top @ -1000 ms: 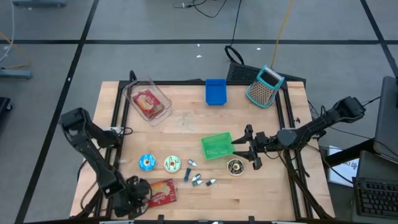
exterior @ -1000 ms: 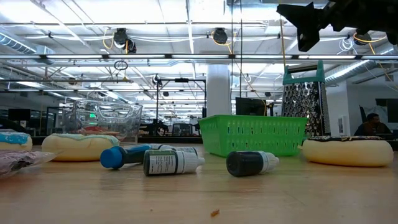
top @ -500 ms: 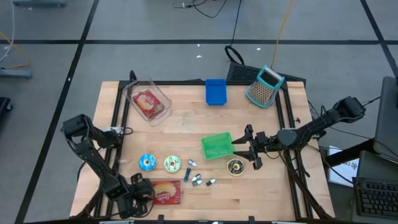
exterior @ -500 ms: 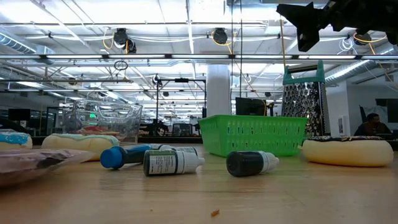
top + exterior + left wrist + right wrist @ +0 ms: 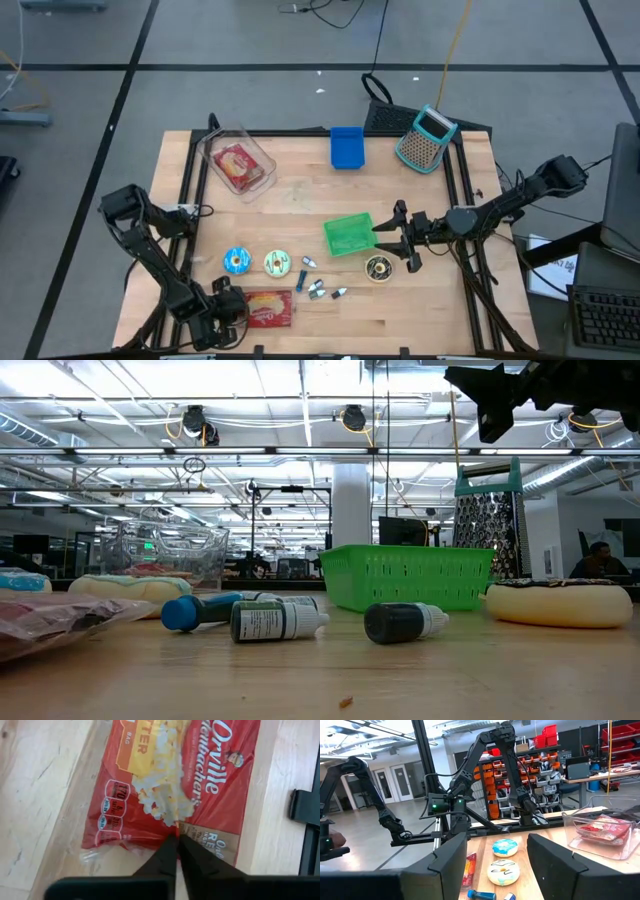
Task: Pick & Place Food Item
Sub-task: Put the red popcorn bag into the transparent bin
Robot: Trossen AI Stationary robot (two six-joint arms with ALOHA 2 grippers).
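Note:
A red popcorn bag [image 5: 268,308] in clear wrap lies flat near the table's front edge, left of centre. My left gripper [image 5: 231,308] is at its left end, shut on it; the left wrist view shows the gripper [image 5: 177,838] with its tips together on the bag [image 5: 175,775]. In the low view the bag [image 5: 50,618] shows at the left edge. My right gripper [image 5: 386,238] hangs open above the table, just right of a green basket [image 5: 348,235], with nothing between its fingers [image 5: 450,857]. My left gripper pinches the bag's left short end [image 5: 176,831] between its two fingertips, about midway along that edge. The fingers come steeply from above, slanting from the table's left. The bag lies on the table, its clear wrap crumpled beside the tips.
A clear container [image 5: 238,165] holding another red bag stands far left. A blue bin [image 5: 347,147] and a grater [image 5: 427,138] stand at the far edge. Two iced donuts [image 5: 256,262], several small bottles [image 5: 318,289] and a dark donut [image 5: 378,267] lie mid-table.
My left gripper has sunk onto the bag's left end and tipped more steeply. The bag has slid a little toward the table's right, and in the low view its wrap now stands higher and more crumpled.

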